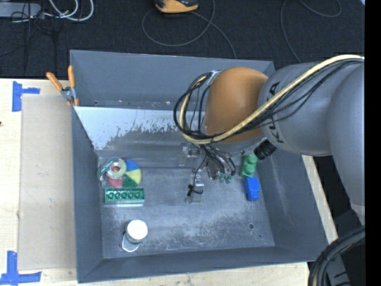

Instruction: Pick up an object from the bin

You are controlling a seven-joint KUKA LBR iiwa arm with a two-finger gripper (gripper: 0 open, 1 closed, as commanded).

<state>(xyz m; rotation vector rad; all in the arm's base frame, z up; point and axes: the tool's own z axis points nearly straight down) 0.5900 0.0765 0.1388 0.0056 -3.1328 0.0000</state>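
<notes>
Status: pick not yet made, as far as can be judged.

- Arm [315, 112] reaches in over the right edge of the bin [178, 252]. The claw [194, 189] hangs low over bare floor near the bin's middle, somewhat toward the back wall.
- Claw state: cannot tell whether apart or together; cables and the orange wrist cover crowd it. Nothing is seen clamped in it.
- Nearest things: a blue block [253, 189] lies on the floor to the claw's right, near the right wall. A green piece [249, 165] sits just behind it, partly under the wrist. Both are apart from the claw.
- Left side of the bin: a round multi-coloured toy [121, 171], with a flat green block with holes [124, 196] touching or just in front of it. A white-capped bottle [135, 235] lies near the front-left corner. All three are well apart from the claw.

Done: the arm is down in the bin. Left: choose a thing, close on it and lift it clear. All five things rest on the floor. Which one is meant cannot be told; the blue block is the closest candidate.
</notes>
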